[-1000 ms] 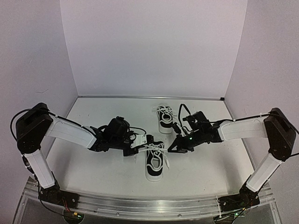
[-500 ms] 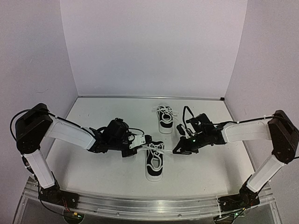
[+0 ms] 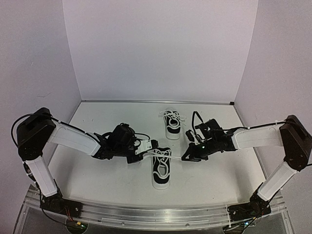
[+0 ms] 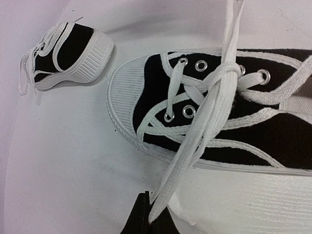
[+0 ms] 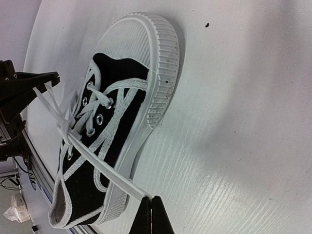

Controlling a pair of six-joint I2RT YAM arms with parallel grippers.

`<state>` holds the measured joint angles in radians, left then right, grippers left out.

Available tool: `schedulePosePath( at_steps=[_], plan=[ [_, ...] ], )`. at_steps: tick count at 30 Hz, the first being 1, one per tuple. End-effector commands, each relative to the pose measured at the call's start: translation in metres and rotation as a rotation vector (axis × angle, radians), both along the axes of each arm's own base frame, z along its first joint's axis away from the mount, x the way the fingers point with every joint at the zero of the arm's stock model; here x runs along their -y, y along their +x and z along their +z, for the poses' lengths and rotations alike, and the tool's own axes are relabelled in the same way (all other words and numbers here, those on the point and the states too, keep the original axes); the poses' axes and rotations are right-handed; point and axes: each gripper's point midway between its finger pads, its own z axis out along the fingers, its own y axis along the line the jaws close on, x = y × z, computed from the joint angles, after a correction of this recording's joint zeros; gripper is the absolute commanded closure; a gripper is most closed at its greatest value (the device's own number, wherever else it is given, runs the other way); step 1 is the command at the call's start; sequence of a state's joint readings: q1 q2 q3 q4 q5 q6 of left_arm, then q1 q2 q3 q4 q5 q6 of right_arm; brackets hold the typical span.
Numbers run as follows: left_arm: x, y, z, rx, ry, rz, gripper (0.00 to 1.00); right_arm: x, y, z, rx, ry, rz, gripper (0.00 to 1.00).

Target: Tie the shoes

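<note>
Top external gives me the layout: the near shoe sits on the table between the two arms, and the far shoe lies further back, well apart from it. The left gripper is just beside the near shoe's left flank and the right gripper is near its right. The white laces are stretched sideways between them. From up there the grip itself is too small for me to read.

The wrist cameras settle it. Left wrist shows that gripper's black fingers closed tight on one of the laces, which runs up taut to the crossing over the eyelets. It may be a doubled strand; I can't be certain. Right wrist shows the other gripper pinched shut on a doubled strand that comes from the eyelets and passes over the side of the sole.
</note>
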<state>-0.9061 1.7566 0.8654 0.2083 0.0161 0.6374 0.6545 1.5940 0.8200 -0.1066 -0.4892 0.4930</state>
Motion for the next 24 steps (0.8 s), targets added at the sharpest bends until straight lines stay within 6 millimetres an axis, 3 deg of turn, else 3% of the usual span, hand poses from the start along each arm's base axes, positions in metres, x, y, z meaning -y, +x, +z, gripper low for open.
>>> schedulePosePath(
  at_steps=[1, 8, 13, 19, 24],
  plan=[
    [-0.013, 0.023, -0.002, 0.005, 0.030, 0.100, 1.00, 0.021, -0.001, -0.011, -0.001, -0.068, -0.034, 1.00],
    [-0.007, 0.032, 0.000, 0.002, 0.031, 0.101, 1.00, 0.015, -0.002, -0.012, -0.011, -0.050, -0.013, 1.00],
    [0.000, 0.031, 0.010, -0.021, -0.007, 0.092, 0.96, -0.003, -0.001, 0.005, 0.000, 0.047, 0.043, 1.00],
    [-0.007, 0.023, 0.025, -0.084, -0.072, 0.156, 0.65, -0.018, -0.002, 0.019, 0.000, 0.111, 0.107, 1.00],
    [-0.025, 0.003, 0.027, -0.168, -0.159, 0.217, 0.58, -0.020, -0.002, 0.019, -0.004, 0.119, 0.116, 1.00]
  ],
)
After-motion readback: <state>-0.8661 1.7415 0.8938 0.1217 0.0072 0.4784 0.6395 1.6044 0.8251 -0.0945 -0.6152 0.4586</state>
